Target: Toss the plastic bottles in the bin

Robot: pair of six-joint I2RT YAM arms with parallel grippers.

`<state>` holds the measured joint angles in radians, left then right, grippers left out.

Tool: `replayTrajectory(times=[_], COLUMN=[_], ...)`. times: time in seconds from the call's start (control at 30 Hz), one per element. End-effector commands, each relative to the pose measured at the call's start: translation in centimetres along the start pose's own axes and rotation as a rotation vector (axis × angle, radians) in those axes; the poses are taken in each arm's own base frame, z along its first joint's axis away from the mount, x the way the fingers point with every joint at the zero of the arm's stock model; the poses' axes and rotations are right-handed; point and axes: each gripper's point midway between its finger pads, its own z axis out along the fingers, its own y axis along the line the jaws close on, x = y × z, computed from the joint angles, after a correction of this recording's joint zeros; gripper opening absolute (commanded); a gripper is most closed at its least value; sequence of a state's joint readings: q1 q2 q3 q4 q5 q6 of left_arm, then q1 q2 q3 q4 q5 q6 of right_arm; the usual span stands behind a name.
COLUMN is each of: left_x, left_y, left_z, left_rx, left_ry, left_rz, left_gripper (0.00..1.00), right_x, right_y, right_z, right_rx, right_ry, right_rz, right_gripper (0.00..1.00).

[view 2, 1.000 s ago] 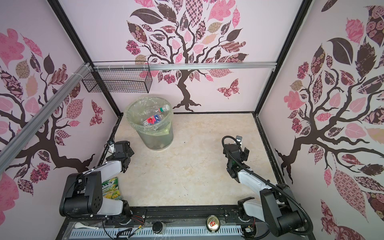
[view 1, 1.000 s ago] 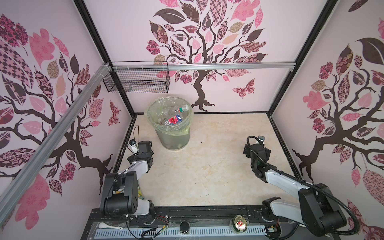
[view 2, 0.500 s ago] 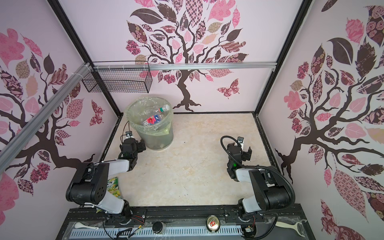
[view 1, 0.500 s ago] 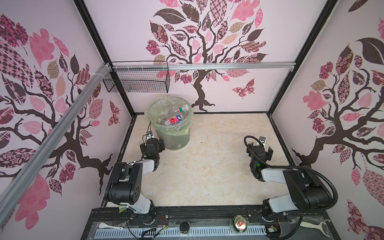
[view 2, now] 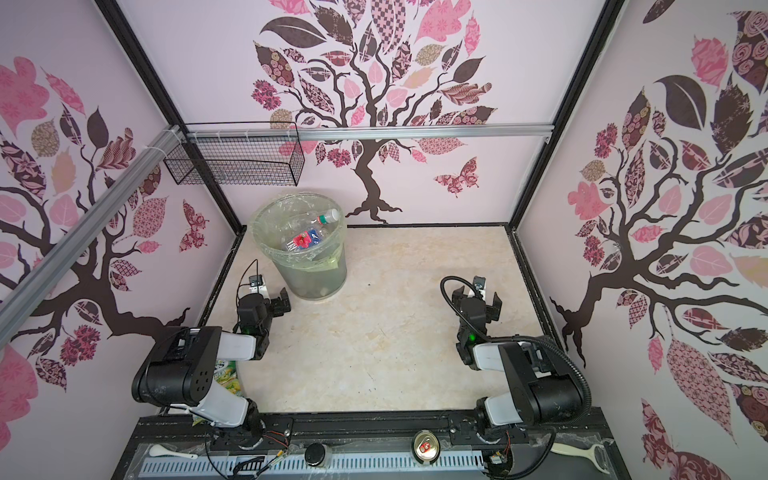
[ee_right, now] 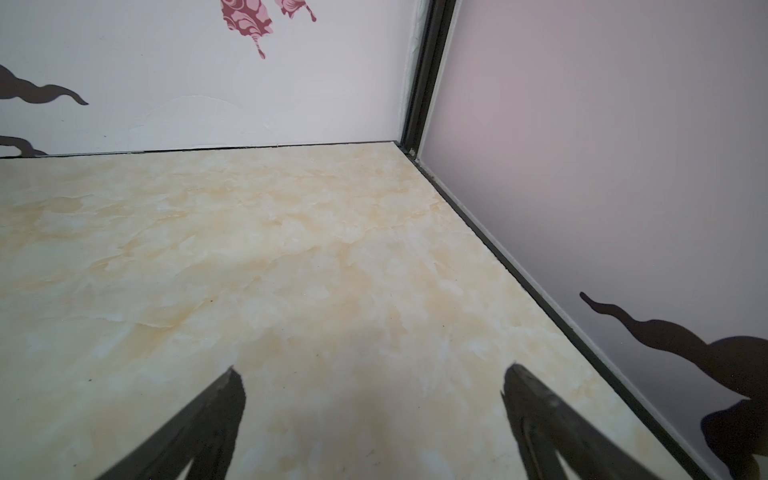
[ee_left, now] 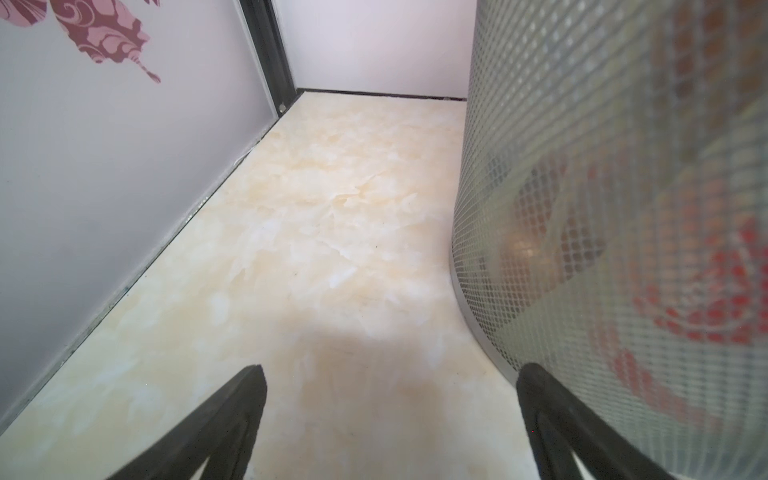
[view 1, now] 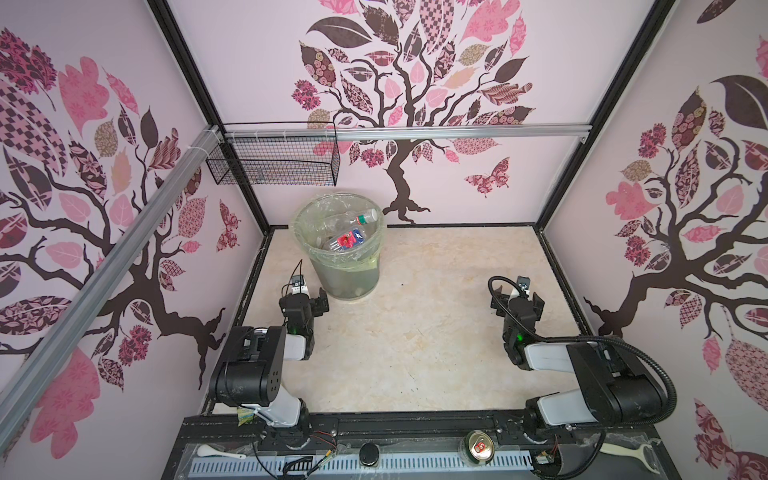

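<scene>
Left tool (ee_left: 390, 370) nearer bin (ee_left: 602, 166), grid wall wrist-only

You will find no lettering here that you can read. The red-and-blue label on the plastic bottle (view 1: 350, 240) lying in the bin (view 1: 353, 278) is too small to make out, and the print on the green-and-yellow packet (view 2: 227, 376) is equally illegible.
</scene>
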<state>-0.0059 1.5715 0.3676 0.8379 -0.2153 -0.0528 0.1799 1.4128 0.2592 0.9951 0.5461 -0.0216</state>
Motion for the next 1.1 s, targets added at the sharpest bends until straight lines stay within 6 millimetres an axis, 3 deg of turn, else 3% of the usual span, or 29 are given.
replayTrajectory(times=[0.0,0.13,0.23,0.3,0.53,1.07], left_x=[-2.0,-1.9,-1.9,-1.9,-1.8,-1.9], left_y=[-0.3,-0.3,-0.4,-0.4,-0.4,-0.4], left_z=[0.2,0.2,0.3,0.3,0.3,0.3], left_rx=[0.018,0.019,0.024,0.025,0.028,0.019], left_ry=[-0.071,-0.055,-0.048,-0.048,-0.042,-0.05], left_rz=[-0.011,-0.012,-0.01,-0.011,-0.011,-0.009], left_gripper=[0.98,0.98,0.98,0.98,0.98,0.98], right_x=[-1.8,-1.6,-1.2,-1.9,0.2,0.1], right_y=[1.6,3.3,1.6,1.6,2.1,2.0], right_z=[-0.7,-1.3,-2.2,-2.6,1.9,1.8], right_rx=[-0.116,-0.229,-0.173,-0.156,-0.17,-0.166], right_ry=[-0.062,-0.105,-0.21,-0.263,-0.029,-0.039], right_rz=[0.056,0.03,0.086,0.089,0.103,0.105], right_gripper=[1.0,1.0,1.0,1.0,1.0,1.0])
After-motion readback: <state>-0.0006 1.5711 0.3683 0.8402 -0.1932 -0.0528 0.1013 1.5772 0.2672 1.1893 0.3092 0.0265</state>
